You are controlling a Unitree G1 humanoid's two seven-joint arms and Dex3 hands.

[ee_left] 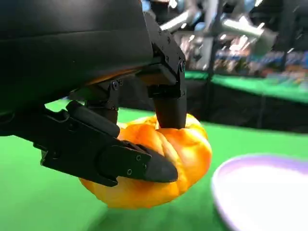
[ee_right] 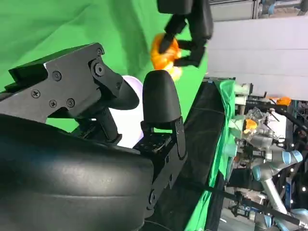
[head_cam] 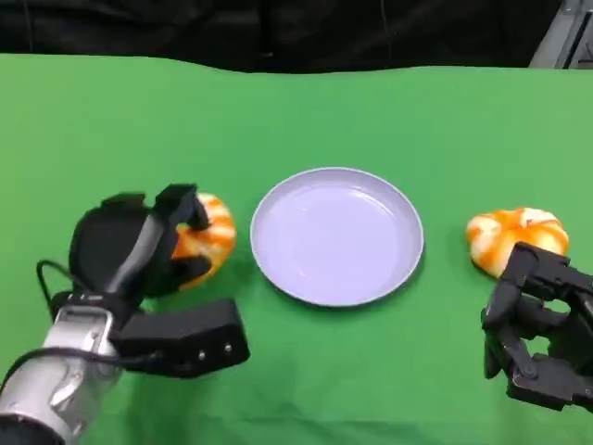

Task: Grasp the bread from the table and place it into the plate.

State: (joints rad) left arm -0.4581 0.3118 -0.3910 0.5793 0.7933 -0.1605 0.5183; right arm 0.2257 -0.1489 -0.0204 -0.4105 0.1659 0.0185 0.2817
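Note:
An orange-and-white bread is held just above the green table, left of the pale lavender plate. My left hand grips this bread, fingers over its top and thumb against its side. The left wrist view shows a finger pressing into the bread, with the plate just beyond. A second bread sits right of the plate. My right hand hovers just in front of it, fingers apart and holding nothing. From the right wrist view, my right hand faces the plate and the far bread.
The green cloth runs back to a dark edge at the far side. In the wrist views, lab equipment and another robot arm stand beyond the table.

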